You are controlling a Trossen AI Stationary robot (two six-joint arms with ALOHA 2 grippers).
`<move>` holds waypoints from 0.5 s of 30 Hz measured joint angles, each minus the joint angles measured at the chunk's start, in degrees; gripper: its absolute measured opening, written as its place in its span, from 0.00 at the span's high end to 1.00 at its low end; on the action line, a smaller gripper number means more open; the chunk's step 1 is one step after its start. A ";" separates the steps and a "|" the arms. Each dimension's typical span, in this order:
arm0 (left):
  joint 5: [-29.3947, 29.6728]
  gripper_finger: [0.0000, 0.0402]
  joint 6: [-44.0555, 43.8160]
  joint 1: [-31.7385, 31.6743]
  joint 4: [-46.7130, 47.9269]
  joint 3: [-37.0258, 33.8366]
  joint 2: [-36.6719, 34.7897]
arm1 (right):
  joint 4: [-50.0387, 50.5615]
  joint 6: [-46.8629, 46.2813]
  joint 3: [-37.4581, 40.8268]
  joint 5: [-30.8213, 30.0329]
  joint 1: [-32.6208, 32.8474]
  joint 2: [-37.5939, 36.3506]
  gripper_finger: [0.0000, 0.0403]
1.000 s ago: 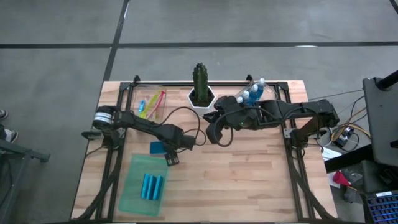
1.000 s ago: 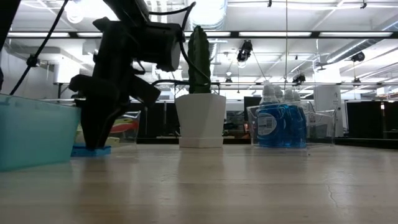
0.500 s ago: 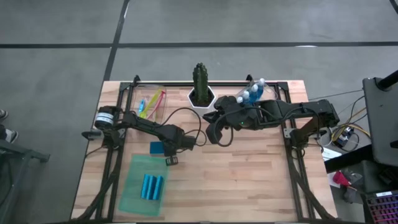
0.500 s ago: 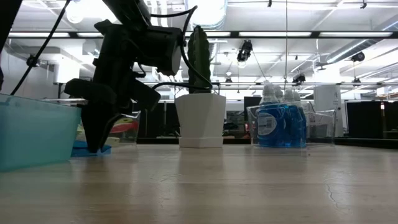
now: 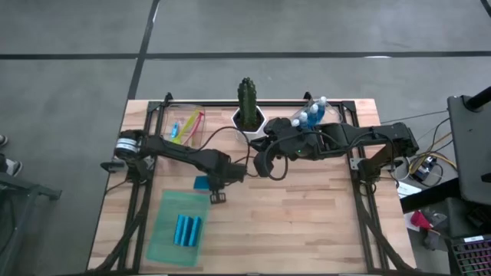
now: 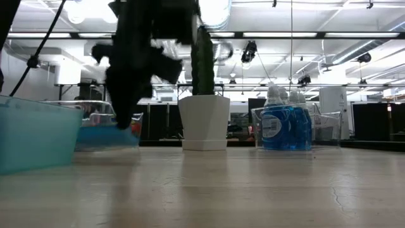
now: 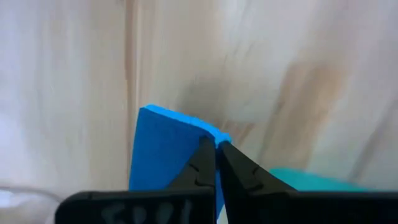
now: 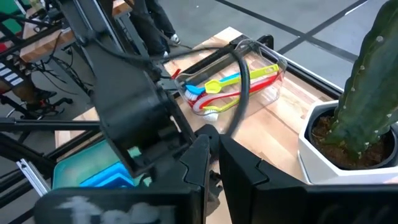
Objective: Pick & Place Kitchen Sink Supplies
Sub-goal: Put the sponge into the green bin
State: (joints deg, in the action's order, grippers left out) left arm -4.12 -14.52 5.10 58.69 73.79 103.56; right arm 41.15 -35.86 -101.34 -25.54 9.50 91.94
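Observation:
A flat teal-blue sponge (image 7: 165, 149) is in my left gripper (image 7: 216, 152), which is shut on it over the table's left half (image 5: 217, 192), just beyond the translucent green tray (image 5: 165, 222). Three more sponges (image 5: 186, 228) lie side by side in that tray. The sponge (image 6: 104, 136) shows blurred below the gripper in the low view. My right gripper (image 5: 265, 170) hangs shut at mid-table, holding nothing. Blue bottles (image 5: 311, 115) stand in a clear bin at the far right. Coloured brushes (image 8: 230, 84) lie in a clear container at the far left. My left gripper pinches the sponge between its two fingertips at one edge near a corner (image 7: 208, 134). The fingers come from above, pointing down. The sponge hangs tilted beside and below the fingers, raised off the wood; whether its low end still touches, I cannot tell.
A green cactus in a white pot (image 5: 248, 107) stands at the far middle. Black frame rails (image 5: 360, 192) run along both sides of the table. Bare wood lies across the near right half (image 5: 307, 222).
My left gripper has shut on the sponge and risen, shifting slightly toward the table's right edge. The sponge, which lay flat on the wood, has come up with it and now hangs tilted.

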 joint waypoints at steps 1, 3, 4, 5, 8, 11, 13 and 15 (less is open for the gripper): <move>0.00 0.99 0.09 -0.01 0.06 1.26 -0.36 | 0.00 0.00 0.00 0.00 0.00 0.00 0.92; -0.02 1.00 0.55 -0.09 0.80 4.00 -1.14 | 0.00 -0.01 0.00 -0.04 0.00 0.00 0.92; -0.02 1.00 0.60 -0.09 1.35 5.51 -1.54 | -0.04 0.02 0.00 -0.13 0.00 -0.07 0.92; -0.06 1.00 0.60 -0.09 1.55 7.02 -2.00 | 0.11 0.02 0.00 0.26 0.00 -0.24 0.92; -0.21 1.00 0.47 -0.13 2.78 11.53 -3.96 | 0.27 0.10 -0.34 1.84 0.00 -0.61 0.92; -1.75 1.00 -0.09 -0.13 3.90 15.87 -6.23 | 0.28 0.37 -0.60 4.27 0.13 -1.48 0.92; -2.90 1.00 -0.37 -0.13 4.39 18.11 -8.12 | 0.21 1.43 -1.01 4.74 0.49 -2.26 0.92; -3.67 1.00 -1.30 -0.13 4.36 19.83 -10.41 | 0.03 3.18 -1.46 4.80 1.25 -2.95 0.92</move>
State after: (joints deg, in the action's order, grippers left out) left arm -7.79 -15.82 4.97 63.05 93.62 93.15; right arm 41.18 -32.67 -102.80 -20.74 10.74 88.99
